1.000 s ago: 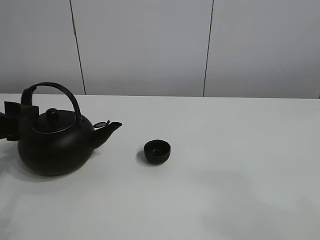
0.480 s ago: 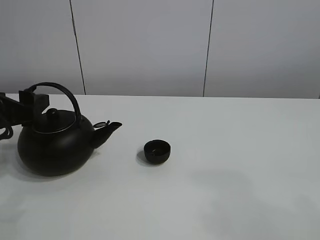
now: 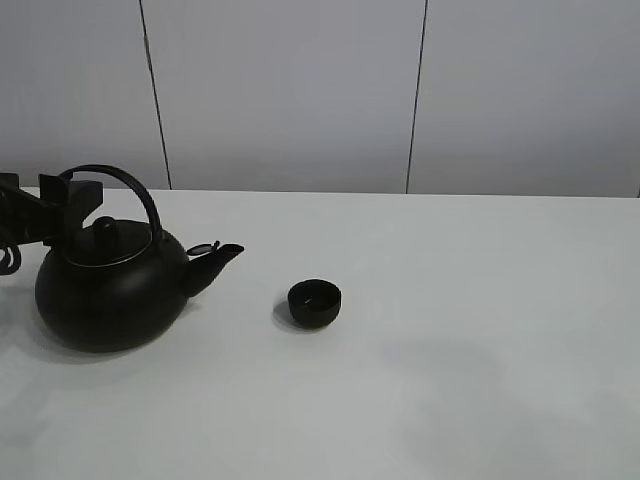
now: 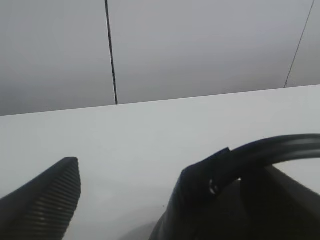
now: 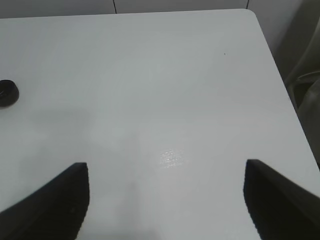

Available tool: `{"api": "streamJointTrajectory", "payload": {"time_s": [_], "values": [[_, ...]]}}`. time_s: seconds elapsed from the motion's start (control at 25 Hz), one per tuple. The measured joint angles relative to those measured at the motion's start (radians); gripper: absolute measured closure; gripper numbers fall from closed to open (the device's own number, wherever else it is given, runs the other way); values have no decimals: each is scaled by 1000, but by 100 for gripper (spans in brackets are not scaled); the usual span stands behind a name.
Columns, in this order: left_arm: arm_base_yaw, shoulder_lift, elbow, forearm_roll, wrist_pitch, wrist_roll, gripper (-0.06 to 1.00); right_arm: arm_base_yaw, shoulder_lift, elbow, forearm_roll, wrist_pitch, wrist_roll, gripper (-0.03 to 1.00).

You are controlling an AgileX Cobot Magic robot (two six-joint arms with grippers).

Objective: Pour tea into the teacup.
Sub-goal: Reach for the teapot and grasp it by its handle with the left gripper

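A big round black kettle (image 3: 110, 295) with an arched handle (image 3: 125, 178) stands at the left of the white table (image 3: 450, 330), spout pointing right. The teacup (image 3: 315, 303), small, low and black, sits to the right of the spout, apart from it; it also shows in the right wrist view as the teacup (image 5: 7, 93). My left gripper (image 3: 62, 205) is at the handle's left end and stands open. In the left wrist view the handle (image 4: 210, 180) lies between the open fingers of the left gripper (image 4: 170, 167). My right gripper (image 5: 165, 175) is open over bare table, holding nothing.
Grey wall panels (image 3: 300, 90) stand behind the table's far edge. In the right wrist view the table's rounded corner (image 5: 252, 15) and side edge show, with a grey chair-like shape (image 5: 305, 92) beyond. The right arm is outside the exterior high view.
My left gripper has risen and moved right, from beside the kettle's body to the left end of its handle. Kettle and teacup have not moved.
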Motion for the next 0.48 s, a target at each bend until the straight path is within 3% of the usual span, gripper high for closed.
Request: {"api": "streamJointTrajectory", "payload": {"time_s": [0.16,0.48], "values": [[0,0,0,3,0,0,33,0,0,0,0,0,0,39],[0,0,0,23,9,0,45,0,0,0,0,-1,0,39]]}}
